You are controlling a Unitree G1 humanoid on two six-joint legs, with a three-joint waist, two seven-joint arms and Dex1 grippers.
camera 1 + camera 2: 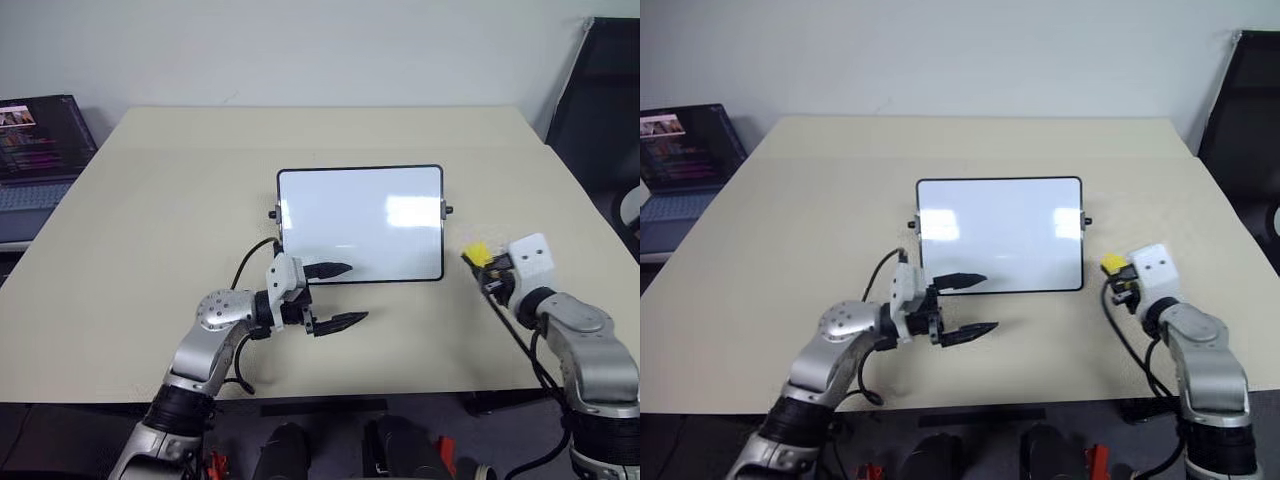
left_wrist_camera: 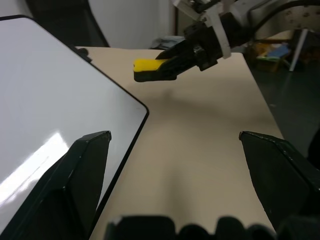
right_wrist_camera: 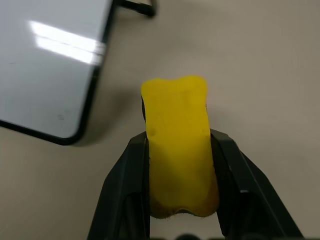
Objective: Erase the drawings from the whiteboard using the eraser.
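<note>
Spread black fingers of the left gripper (image 1: 338, 295) hover at the whiteboard's (image 1: 360, 222) seven o'clock corner, while the right gripper (image 3: 180, 200) pinches the yellow eraser (image 3: 179, 145) above the desk (image 1: 150, 220), off the board's four o'clock side; the white surface looks clean.

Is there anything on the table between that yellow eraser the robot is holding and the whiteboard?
Nothing visible. The right gripper holds the eraser just off the right edge of the whiteboard, with bare table between them. The left gripper hangs open at the board's near left corner, away from that gap.
</note>
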